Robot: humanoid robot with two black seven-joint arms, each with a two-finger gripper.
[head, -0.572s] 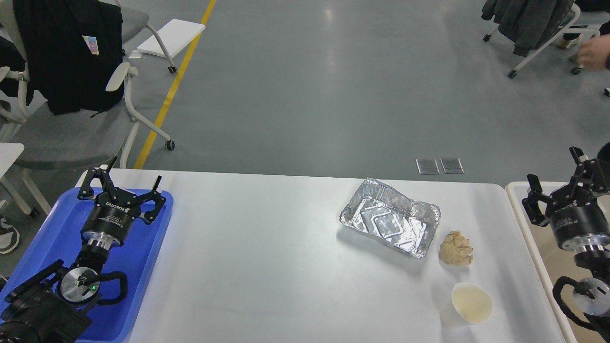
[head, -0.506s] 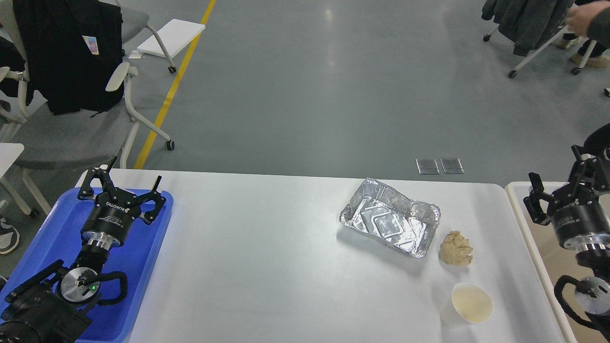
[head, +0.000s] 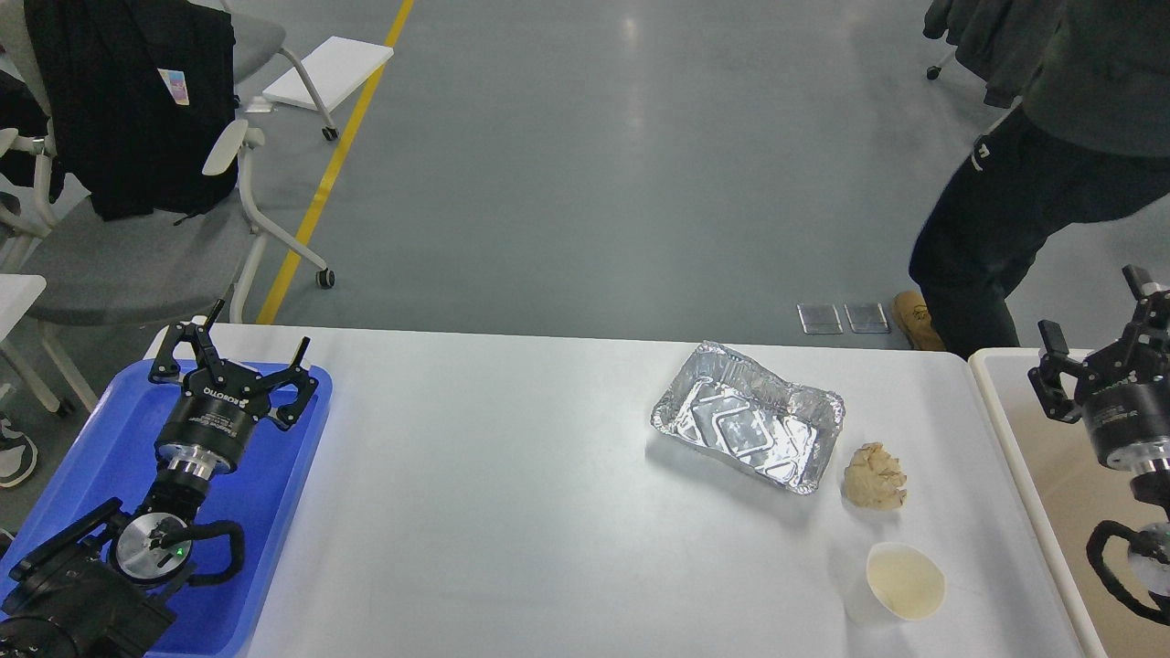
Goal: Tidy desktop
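Three items litter desktop (head: 512,493) — untouched

- Desktop (head: 512,493) holds a foil tray (head: 748,417), a crumpled wad (head: 875,476) and a cup (head: 900,582).
- Left gripper (head: 234,350) spread wide over a blue tray (head: 82,457).
- Right gripper (head: 1097,329) spread above a beige bin (head: 1065,493).
- A person (head: 1042,164) stands beyond the desktop.

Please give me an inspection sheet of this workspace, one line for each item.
Surface: white desktop, mostly bare.
Job's things: foil tray, crumpled paper ball, paper cup standing upright, all at the right.
Clutter: nothing else seen.
Grippers: left gripper open over blue tray; right gripper open over beige bin; both empty.
Cables: black loops at both wrists.
Surroundings: person beyond the far right corner; chairs.
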